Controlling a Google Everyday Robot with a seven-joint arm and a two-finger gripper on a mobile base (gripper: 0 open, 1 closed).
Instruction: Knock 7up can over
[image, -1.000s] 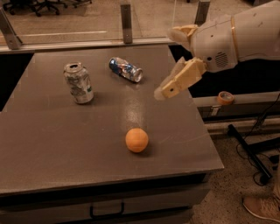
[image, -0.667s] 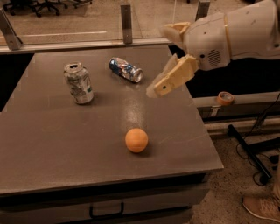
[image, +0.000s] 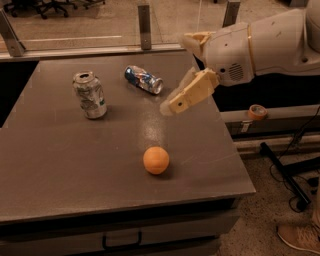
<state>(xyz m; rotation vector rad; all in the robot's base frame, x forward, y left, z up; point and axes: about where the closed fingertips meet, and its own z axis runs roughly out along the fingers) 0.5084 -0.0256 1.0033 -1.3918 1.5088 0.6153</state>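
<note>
The 7up can (image: 90, 95), silver-white with green markings and a dented body, stands upright on the left part of the dark table (image: 60, 165). My gripper (image: 175, 73) hangs above the table's right half, well to the right of the can and apart from it. Its two tan fingers are spread wide, one finger (image: 192, 92) reaching down-left over the table and the other higher up. It holds nothing.
A blue-and-silver can (image: 144, 80) lies on its side between the 7up can and the gripper. An orange (image: 156, 160) sits toward the table's front. A glass partition runs behind the table. Cables, a tape roll (image: 257, 111) and a shoe are at the right.
The arm has moved left over the table, bringing the gripper nearer the blue can. The cans and the orange have not moved.
</note>
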